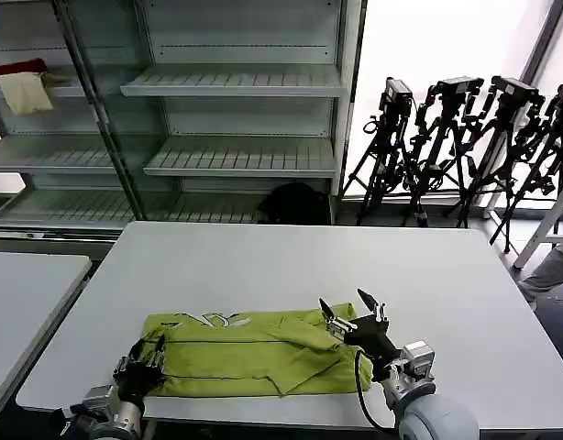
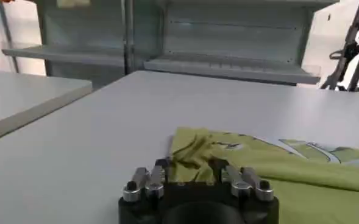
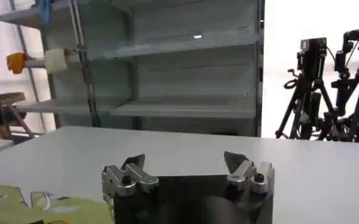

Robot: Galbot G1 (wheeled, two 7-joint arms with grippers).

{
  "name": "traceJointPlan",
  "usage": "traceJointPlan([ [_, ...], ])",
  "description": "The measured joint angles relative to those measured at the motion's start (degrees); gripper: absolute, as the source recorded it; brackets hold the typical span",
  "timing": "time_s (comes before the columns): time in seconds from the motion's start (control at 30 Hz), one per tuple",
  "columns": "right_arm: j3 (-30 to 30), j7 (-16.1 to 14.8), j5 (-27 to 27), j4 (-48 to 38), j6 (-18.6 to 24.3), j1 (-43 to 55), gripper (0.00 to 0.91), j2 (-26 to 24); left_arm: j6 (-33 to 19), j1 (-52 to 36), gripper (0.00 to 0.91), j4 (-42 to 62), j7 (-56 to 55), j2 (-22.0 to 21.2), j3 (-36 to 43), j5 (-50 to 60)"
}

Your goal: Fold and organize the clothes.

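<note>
Here, black fingertips [image 1: 366, 298] of the right gripper [image 1: 350, 308] spread well apart, holding nothing, raised over the right end of the lime-green T-shirt [image 1: 249, 353] at about four o'clock on the white table [image 1: 291, 266]. Seen from the right wrist, both fingers [image 3: 132, 164] pointing up with a wide gap and bare tabletop beyond, a corner of the green shirt [image 3: 39, 210] off to one side. Behind the fingers, a black wrist, a silver joint and a black cable running back to the near table edge.

At about seven o'clock, left gripper [image 1: 149, 353] down at the shirt's left end, fingers apart, tips touching or just over the fabric; grip on the cloth cannot be told. From the left wrist, two metal-knuckled fingers [image 2: 147, 181] standing apart with the shirt's rumpled edge [image 2: 197, 155] between and beyond them.

T-shirt lying flat along the near edge, folded into a long band, white lettered print [image 1: 208, 321] showing at the far-left part, a loose flap creased at the right end.

Beyond the table at twelve o'clock, grey metal shelving [image 1: 236, 82]; a red and a cream cloth [image 1: 23, 82] on a shelf at ten o'clock; black camera tripods [image 1: 465, 137] at two o'clock; a second white table [image 1: 25, 284] at nine o'clock.
</note>
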Motion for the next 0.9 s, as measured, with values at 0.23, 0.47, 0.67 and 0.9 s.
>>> traceJointPlan([
  [0.23, 0.23, 0.18, 0.35, 0.06, 0.05, 0.04, 0.907, -0.01, 1.53, -0.12, 0.010, -0.51, 0.73, -0.01, -0.09, -1.96],
  [0.47, 0.27, 0.22, 0.44, 0.12, 0.19, -0.26, 0.907, 0.02, 0.86, -0.92, 0.000, -0.07, 1.10, 0.02, -0.52, -2.67],
  [0.67, 0.68, 0.27, 0.76, 0.11, 0.35, -0.56, 0.907, -0.01, -1.32, -1.63, 0.000, 0.08, 2.15, 0.90, -1.85, -1.73],
  [0.9, 1.33, 0.26, 1.34, 0.28, 0.55, -1.02, 0.907, -0.41, -3.66, -2.67, 0.000, 1.04, 5.65, 3.36, -5.45, 2.57],
])
